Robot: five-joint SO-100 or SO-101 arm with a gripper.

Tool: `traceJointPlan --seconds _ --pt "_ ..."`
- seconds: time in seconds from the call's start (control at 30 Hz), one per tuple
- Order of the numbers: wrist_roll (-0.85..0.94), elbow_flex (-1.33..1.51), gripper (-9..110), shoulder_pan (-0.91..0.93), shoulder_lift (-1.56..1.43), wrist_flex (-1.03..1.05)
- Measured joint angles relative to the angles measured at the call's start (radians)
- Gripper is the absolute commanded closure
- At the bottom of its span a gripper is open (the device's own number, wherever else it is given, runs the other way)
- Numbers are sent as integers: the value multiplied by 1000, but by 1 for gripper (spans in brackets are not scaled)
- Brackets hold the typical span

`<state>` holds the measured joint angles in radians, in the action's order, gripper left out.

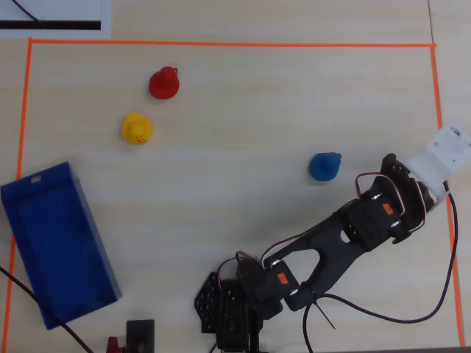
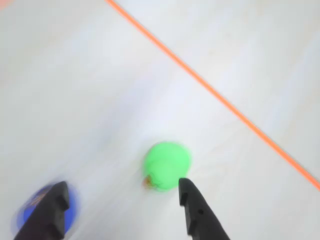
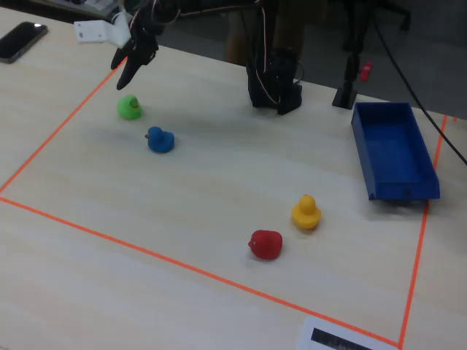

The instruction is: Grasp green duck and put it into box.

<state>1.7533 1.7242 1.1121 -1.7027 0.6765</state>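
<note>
- black two-finger gripper (image 2: 122,200) hangs released, jaws spread, above the small lime-green rubber duck (image 2: 166,165) on the pale wooden table (image 3: 219,175);
- deep-blue plastic box (image 3: 394,149) sits well apart

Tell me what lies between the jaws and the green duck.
Nothing: in the fixed view the gripper hangs above the green duck, with the blue duck close beside it.

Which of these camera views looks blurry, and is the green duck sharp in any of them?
The wrist view is soft and smeared: the green duck, the blue duck and the orange tape line all have fuzzy edges. The fixed view is sharp and shows the green duck clearly. The overhead view is sharp, but the arm hides that duck.
</note>
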Motion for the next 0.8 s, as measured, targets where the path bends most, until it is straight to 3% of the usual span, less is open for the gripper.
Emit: traceJointPlan --seconds 0.2,0.57,0.8 --pt "52 0 70 69 184 -235" --pt "92 38 70 141 348 -417" --pt "94 64 66 153 353 -402"
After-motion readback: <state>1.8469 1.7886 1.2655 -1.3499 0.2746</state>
